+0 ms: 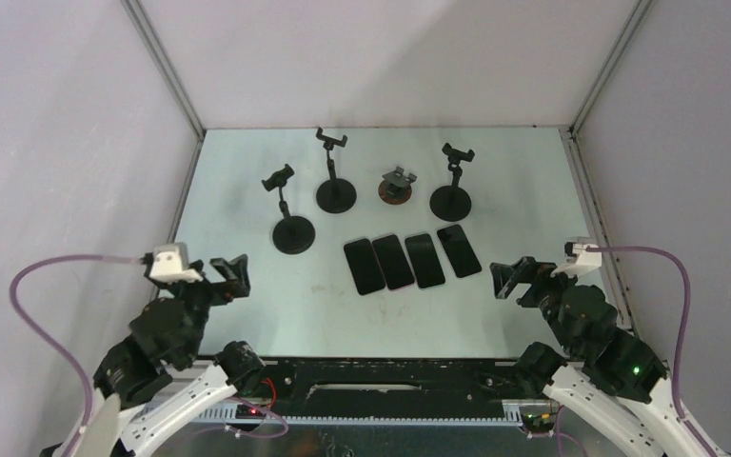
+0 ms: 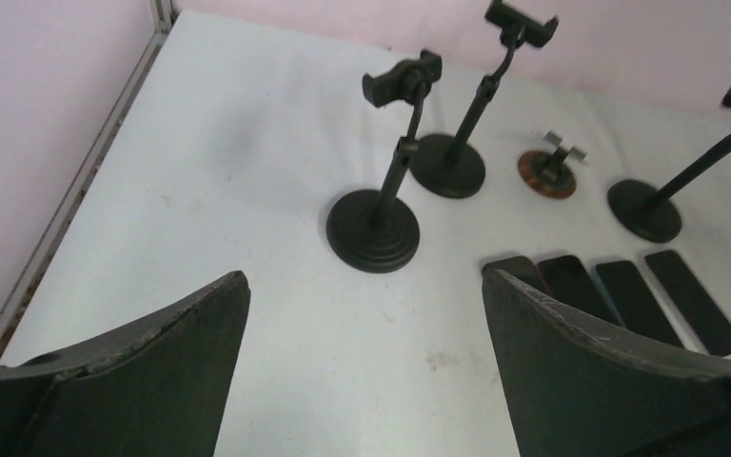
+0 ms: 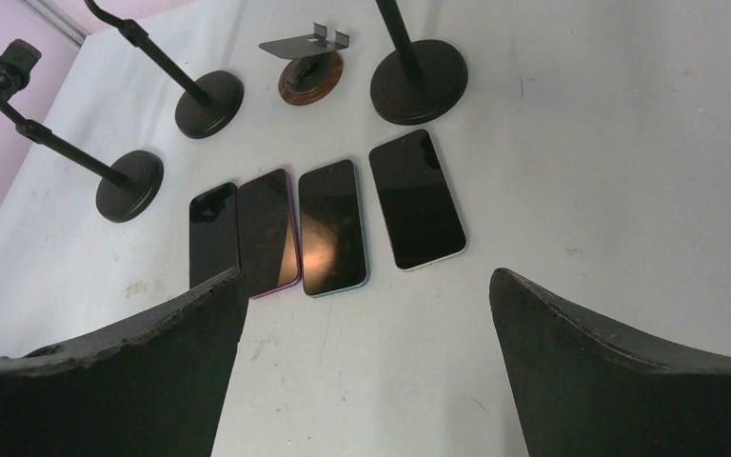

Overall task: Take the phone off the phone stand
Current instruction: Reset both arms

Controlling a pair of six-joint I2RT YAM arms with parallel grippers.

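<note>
Top external: we see four phones (image 1: 424, 260) lying flat, screens up, side by side in a row just 6 o'clock of the table (image 1: 276, 309) centre. All four rest on the table top, apart from every stand. The stands sit in a loose row at 12 o'clock of the phones. There are three pole stands (image 1: 292, 233) with round black bases and clamp heads, plus one low stand (image 1: 397, 186) on a brown base, second from the 3 o'clock end.

Left gripper (image 1: 233, 276) hangs over the table at about 8 o'clock, jaws spread wide, gripping nothing. Right gripper (image 1: 501, 280) is at about 4 o'clock in the same state: jaws wide apart, clear of the phones.

Left wrist: bare table between the fingers (image 2: 143, 371), nearest pole stand at 12 o'clock, phone row at 2 o'clock.

Right wrist: phone row at 11 o'clock of the gripper. The two phones at the 9 o'clock end are edge to edge. The third carries a glare spot.
</note>
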